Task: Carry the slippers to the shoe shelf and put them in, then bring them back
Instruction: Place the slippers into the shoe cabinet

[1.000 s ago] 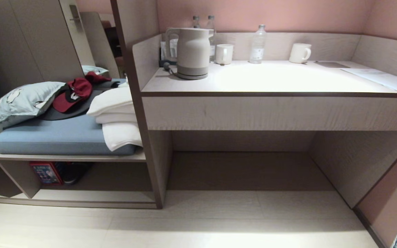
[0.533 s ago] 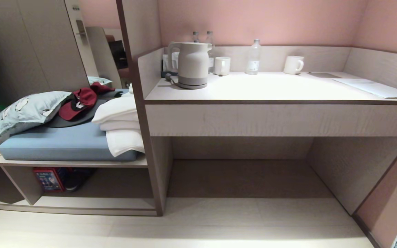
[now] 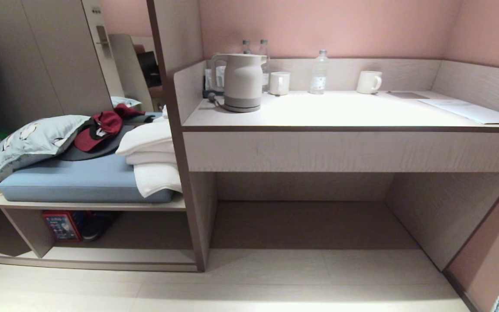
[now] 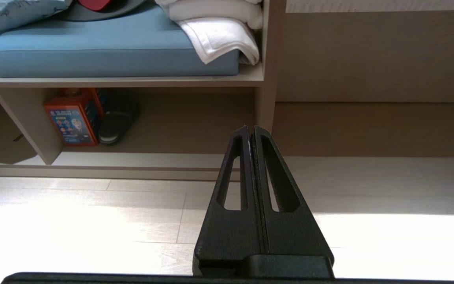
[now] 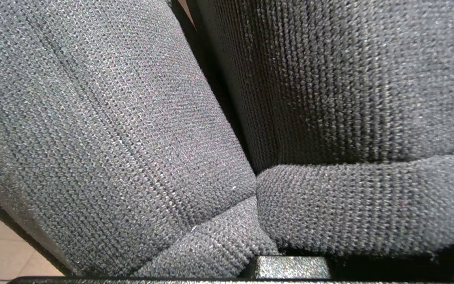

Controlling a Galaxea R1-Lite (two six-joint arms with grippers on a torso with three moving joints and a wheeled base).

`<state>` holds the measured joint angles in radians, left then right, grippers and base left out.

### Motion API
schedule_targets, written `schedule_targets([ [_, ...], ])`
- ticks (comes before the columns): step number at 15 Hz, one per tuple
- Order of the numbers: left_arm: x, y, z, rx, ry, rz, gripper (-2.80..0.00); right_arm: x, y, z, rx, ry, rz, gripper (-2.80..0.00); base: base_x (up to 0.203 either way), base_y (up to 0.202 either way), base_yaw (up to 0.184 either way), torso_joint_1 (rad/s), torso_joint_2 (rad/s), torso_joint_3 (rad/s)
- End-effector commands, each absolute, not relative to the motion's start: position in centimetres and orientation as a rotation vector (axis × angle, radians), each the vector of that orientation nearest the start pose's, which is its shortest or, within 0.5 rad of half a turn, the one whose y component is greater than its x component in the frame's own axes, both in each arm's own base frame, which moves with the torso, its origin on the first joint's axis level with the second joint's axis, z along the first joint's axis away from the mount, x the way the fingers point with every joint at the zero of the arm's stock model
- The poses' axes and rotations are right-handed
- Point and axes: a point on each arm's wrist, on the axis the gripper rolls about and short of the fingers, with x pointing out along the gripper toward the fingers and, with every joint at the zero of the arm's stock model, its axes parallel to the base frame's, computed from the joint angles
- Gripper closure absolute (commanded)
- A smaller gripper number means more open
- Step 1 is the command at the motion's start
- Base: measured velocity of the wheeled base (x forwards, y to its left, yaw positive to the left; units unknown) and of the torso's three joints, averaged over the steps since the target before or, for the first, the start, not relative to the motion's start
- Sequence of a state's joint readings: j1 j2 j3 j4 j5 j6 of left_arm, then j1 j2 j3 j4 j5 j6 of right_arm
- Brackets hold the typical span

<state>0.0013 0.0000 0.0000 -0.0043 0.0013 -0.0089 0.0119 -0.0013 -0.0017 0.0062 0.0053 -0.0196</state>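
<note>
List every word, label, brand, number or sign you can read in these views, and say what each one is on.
No text here can be read.
Red and blue printed box in the low wood-grain shoe shelf: print too small.
Dark red cap on the blue cushion: white mark, blurred.
Clear plastic bottle on the desk: label too small.
White paper sheet on the desk: print illegible.

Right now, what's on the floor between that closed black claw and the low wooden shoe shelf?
Nothing: in the left wrist view, only bare pale floor lies between the shut black left gripper and the low light wood-grain shoe shelf.
</note>
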Motion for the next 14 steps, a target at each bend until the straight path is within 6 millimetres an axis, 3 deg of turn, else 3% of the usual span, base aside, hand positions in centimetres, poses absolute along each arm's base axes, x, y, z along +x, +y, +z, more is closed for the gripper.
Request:
schedule_targets([
  [1, -2.28, 0.0, 7.6, -0.009, -0.005, 0.003, 0.0, -2.3, -0.01, 7.52, -0.02, 0.003, 0.018, 0.0, 0.0, 0.0, 0.0, 0.0, 0.0, 0.0],
  [4, -2.28, 0.0, 7.6, -0.009, -0.005, 0.003, 0.0, -2.3, -0.01, 7.52, -0.02, 0.003, 0.018, 0.0, -0.001, 0.092, -0.001, 0.002, 0.0, 0.003],
  [14, -2.28, 0.0, 7.6, -0.009, -0.005, 0.003, 0.0, -2.3, -0.01, 7.52, -0.021, 0.003, 0.018, 0.0, 0.0, 0.195, -0.002, 0.004, 0.0, 0.002],
])
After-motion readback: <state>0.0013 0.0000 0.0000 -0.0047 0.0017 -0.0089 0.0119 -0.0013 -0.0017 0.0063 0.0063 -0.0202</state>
